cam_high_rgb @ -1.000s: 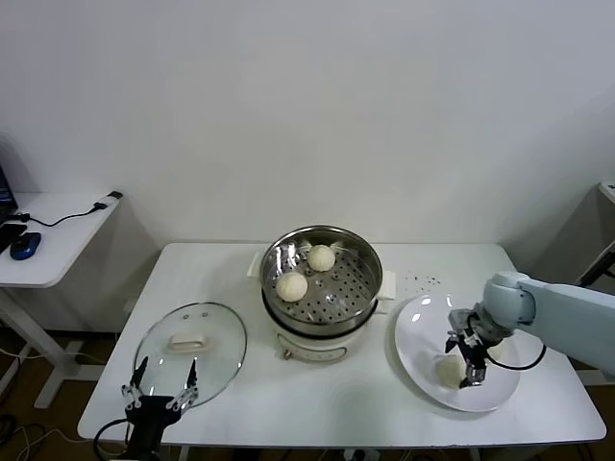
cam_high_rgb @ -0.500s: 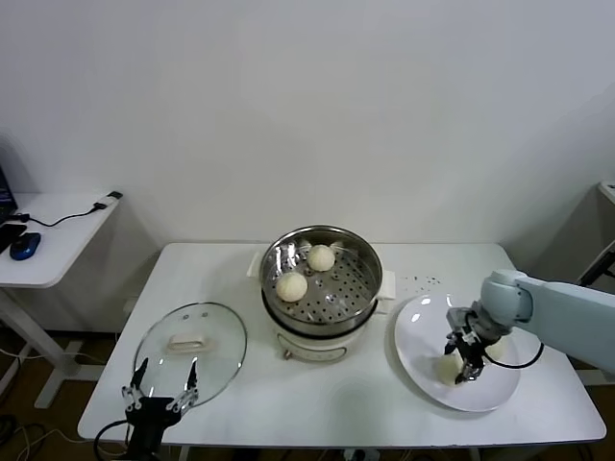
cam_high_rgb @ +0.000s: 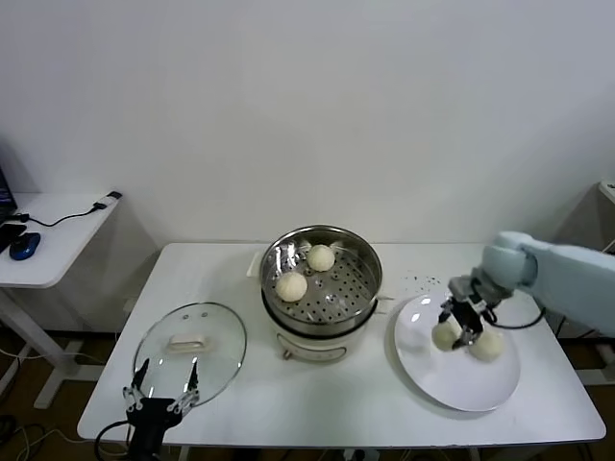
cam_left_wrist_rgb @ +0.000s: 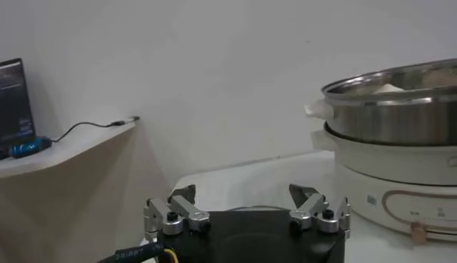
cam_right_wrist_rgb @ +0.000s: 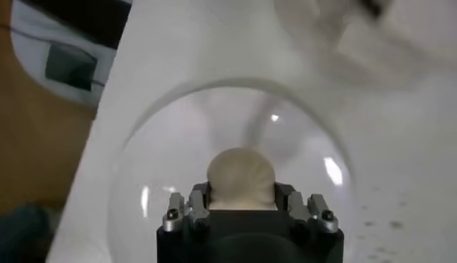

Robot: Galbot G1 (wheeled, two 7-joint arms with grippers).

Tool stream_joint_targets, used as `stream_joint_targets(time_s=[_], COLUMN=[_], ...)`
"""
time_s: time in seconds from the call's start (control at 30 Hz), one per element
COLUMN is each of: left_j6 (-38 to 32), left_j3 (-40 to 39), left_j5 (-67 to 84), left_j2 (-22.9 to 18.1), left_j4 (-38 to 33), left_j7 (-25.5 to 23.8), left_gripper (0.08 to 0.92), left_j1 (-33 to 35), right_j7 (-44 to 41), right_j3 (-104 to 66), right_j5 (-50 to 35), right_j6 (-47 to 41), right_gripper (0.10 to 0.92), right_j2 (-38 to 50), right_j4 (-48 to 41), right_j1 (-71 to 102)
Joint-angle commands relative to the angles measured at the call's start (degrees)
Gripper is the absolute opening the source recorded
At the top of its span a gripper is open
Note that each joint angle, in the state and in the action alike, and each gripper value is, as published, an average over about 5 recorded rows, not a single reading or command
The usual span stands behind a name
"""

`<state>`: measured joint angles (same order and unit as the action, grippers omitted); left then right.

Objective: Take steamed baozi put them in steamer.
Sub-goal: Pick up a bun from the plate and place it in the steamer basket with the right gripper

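Landmark for all positions: the steamer [cam_high_rgb: 321,279], standing mid-worktop with its steel basket uncovered.

Nearest the robot, on the left side of the steamer, the left pincer [cam_high_rgb: 159,391] hovers well above the front edge of the worktop [cam_high_rgb: 288,403], its jaws spread wide and holding nothing. It is parked just before the glass lid [cam_high_rgb: 190,346], which lies flat on the worktop beside the steamer (set off, evidently, so the basket is open for loading). This arm is judged idle.

To the right of the steamer lies a white plate [cam_high_rgb: 452,384], serving as the supply point. One bun [cam_high_rgb: 487,345] rests on it. The right pincer [cam_high_rgb: 452,329] hangs over the plate, on the side nearer the steamer, and is closed onto a second bun [cam_high_rgb: 443,335]; the right wrist view confirms a bun [cam_right_wrist_rgb: 241,179] seated between the two fingers with the plate's surface below it. It appears lifted clear of the plate, though the contact cannot be fully confirmed. The hold across the bun's sides is judged suited to a soft dough: firm enough to carry, at risk of denting if tightened.

Farthest, inside the basket, two buns [cam_high_rgb: 291,286] [cam_high_rgb: 321,257] sit apart on the perforated floor. Room remains beside them. Task judged about half complete; a carry across to the basket comes next.
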<state>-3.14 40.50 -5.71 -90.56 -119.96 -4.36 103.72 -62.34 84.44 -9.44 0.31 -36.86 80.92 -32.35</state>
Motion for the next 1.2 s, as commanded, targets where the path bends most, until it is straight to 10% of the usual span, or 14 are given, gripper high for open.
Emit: stream_joint_targets(time_s=[0.03,0.57,1.2], left_j6=[0.2,0.3,0.4], left_j3=[-0.2,-0.9,0.5], left_j5=[-0.3,-0.7,1.2], left_j2=[0.0,-0.6,-0.1], left_j4=[-0.2,-0.7,0.8], left_j7=[0.0,0.7,0.7], left_gripper=[0.823,0.823,0.823], left_j1=[0.1,-0.1,0.3], right_j7=[-5.9,-5.2,-4.7], right_j3=[6.7,-4.0,-0.4], right_j5=[4.8,12.2,12.5], right_j6=[25.9,33.1,32.6], right_gripper=[0.586,0.586,0.585], right_j2=[-13.2,-39.3,-40.7], right_j4=[-1.3,-8.8,-7.6], right_j1=[-23.9,-10.9,-1.0])
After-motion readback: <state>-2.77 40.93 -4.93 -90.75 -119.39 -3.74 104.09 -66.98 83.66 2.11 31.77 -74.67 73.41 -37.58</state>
